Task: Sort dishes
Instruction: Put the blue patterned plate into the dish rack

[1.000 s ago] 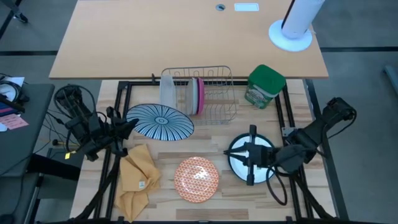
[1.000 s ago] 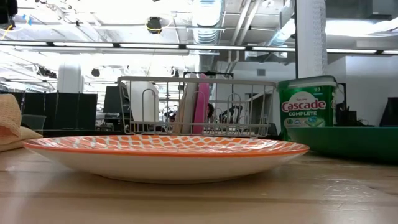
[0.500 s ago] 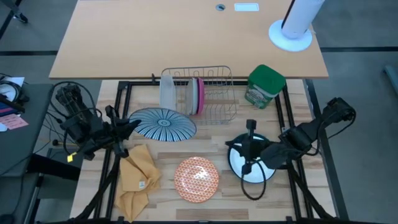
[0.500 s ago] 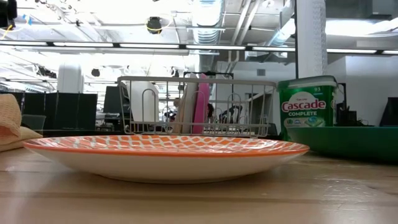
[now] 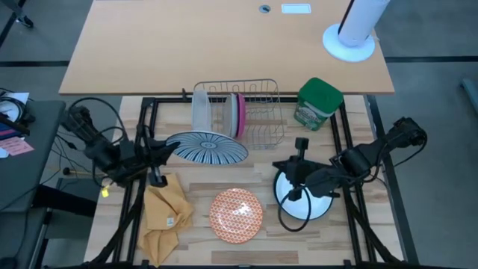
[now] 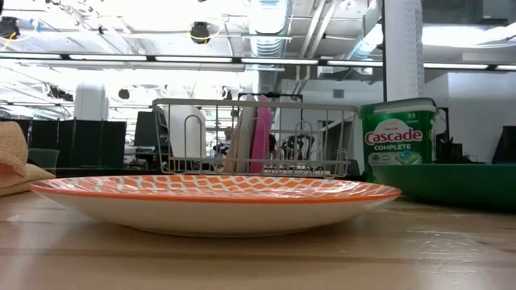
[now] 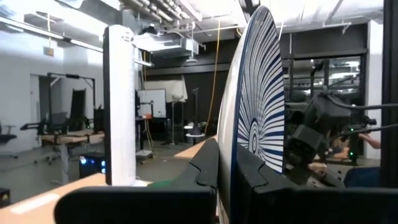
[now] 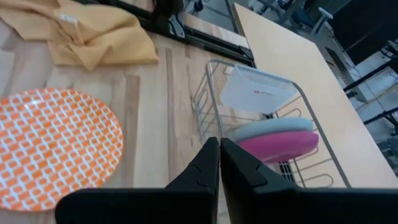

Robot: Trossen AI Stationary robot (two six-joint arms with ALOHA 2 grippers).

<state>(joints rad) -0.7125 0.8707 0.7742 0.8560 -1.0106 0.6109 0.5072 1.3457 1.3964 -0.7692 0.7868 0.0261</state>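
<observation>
One plate is in hand: the left gripper [image 5: 159, 152] clamps a striped plate [image 5: 207, 146] just ahead of it, short of the rack [image 5: 250, 112]; slotting comes next. The right gripper [image 5: 297, 177] is shut and empty above the white plate [image 5: 317, 203].

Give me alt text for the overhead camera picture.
Left gripper holds a blue-striped plate beside the wire dish rack; right gripper is shut above a white plate. An orange patterned plate and yellow cloth lie nearby.
</observation>
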